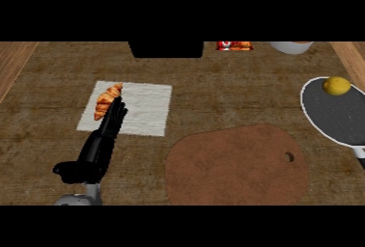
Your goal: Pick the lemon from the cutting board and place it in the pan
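Left hand point(107, 128) is lying flat with fingers straight, holding nothing, reaching over the white cloth point(146, 108) beside the croissant point(107, 100). Lemon point(336, 86) is sitting inside the pan point(335, 118), well apart from the bare cutting board point(235, 166), suggesting placement is done.

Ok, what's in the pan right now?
The lemon sits inside the pan, near its far rim. The rest of the visible pan floor is bare. The pan's right part runs past the picture's edge, so that side cannot be checked.
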`<state>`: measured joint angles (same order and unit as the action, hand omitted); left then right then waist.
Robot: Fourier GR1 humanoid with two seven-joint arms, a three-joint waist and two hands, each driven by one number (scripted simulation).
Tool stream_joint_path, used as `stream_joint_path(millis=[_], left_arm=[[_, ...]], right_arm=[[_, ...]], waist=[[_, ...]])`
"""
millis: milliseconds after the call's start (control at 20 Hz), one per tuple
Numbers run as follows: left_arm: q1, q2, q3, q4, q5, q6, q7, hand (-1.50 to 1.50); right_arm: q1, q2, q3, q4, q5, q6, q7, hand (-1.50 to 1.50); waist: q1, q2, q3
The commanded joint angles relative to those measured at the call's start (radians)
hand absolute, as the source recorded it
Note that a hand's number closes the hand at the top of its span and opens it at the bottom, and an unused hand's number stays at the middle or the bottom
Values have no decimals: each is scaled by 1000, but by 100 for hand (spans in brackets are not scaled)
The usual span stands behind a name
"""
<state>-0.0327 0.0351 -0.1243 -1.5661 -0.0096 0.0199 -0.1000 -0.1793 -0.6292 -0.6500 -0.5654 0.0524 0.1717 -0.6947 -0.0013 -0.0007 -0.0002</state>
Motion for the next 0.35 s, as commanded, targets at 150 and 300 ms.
stream_joint_path(millis=[150,300], left_arm=[[2,-20,-4,-8,-30,20,-6,0],[4,27,48,10,27,-48,-10,0]], right_arm=[[30,-9,37,-65,-9,-75,12,-150],[46,-43,35,-125,-17,-83,50,-150]], waist=[[1,1,0],[-2,0,0]])
